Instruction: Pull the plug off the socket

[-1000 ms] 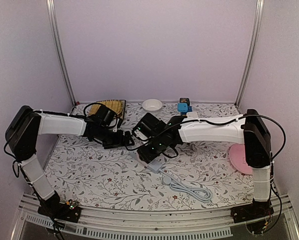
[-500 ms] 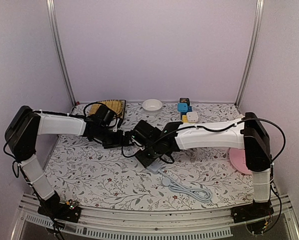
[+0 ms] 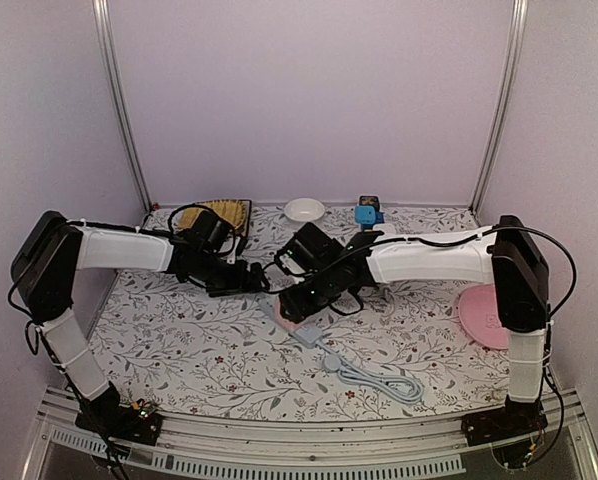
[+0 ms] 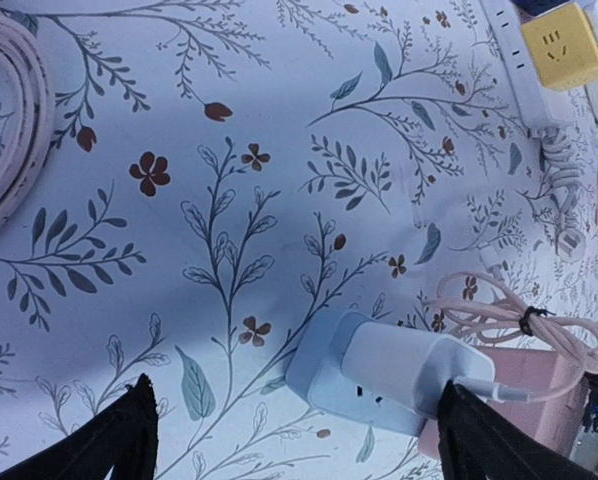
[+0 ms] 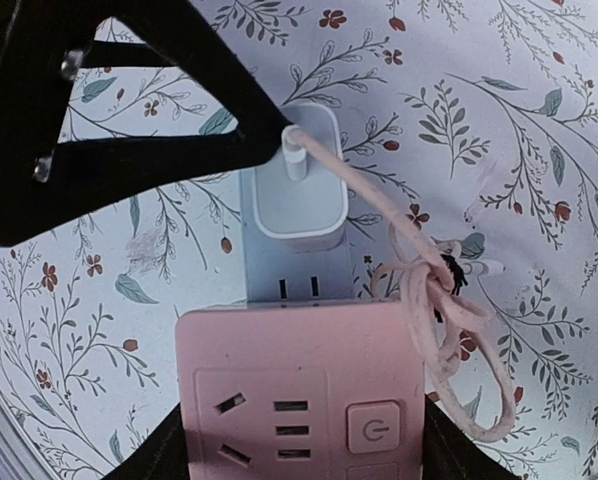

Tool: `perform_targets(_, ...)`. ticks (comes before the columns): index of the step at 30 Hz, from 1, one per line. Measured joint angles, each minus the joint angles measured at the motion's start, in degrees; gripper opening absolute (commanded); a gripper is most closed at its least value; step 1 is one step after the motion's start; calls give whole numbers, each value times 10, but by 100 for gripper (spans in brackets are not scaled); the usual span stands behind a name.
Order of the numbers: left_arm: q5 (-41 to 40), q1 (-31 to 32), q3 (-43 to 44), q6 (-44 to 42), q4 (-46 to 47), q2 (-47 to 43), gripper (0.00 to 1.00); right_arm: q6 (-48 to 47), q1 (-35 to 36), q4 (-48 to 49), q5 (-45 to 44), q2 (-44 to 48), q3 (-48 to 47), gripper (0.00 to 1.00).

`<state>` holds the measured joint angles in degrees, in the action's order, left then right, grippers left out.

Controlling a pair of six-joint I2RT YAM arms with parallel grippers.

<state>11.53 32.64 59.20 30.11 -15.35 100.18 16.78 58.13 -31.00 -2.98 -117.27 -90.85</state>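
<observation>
A white plug (image 5: 299, 185) with a coiled pink cable (image 5: 434, 300) sits in a pale blue socket (image 5: 299, 265) joined to a pink socket cube (image 5: 299, 390). My right gripper (image 5: 301, 445) is shut on the pink cube, one finger on each side. In the top view it (image 3: 301, 303) is mid-table, with the cube (image 3: 292, 322) under it. My left gripper (image 4: 296, 388) is open wide, with the plug (image 4: 404, 365) lying between its fingers. One black finger (image 5: 219, 110) touches the plug's cable end. In the top view the left gripper (image 3: 262, 280) is just left of the right one.
A white power strip (image 3: 309, 333) with its cable (image 3: 379, 378) lies in front of the grippers. A pink plate (image 3: 482, 315) is at the right. A white bowl (image 3: 304, 209), a blue cube (image 3: 365, 214) and a basket (image 3: 224, 213) stand at the back. A yellow cube (image 4: 564, 45) shows too.
My right gripper tilted left and then back to the right, and the pink cube now shows below it. My left gripper has stayed where it was.
</observation>
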Motion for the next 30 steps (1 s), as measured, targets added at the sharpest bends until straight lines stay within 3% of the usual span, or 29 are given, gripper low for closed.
perform_targets(5, 0, 1, 2, 0, 1, 2, 97, 1, 6, 2, -10, 0, 1, 44)
perform_targets(15, -2, 2, 2, 0, 0, 2, 97, -43, 60, -18, -127, -13, -25, 45)
perform_targets(30, -7, 5, -2, 0, 24, 7, 97, 4, -8, -20, 9, -11, -25, 46)
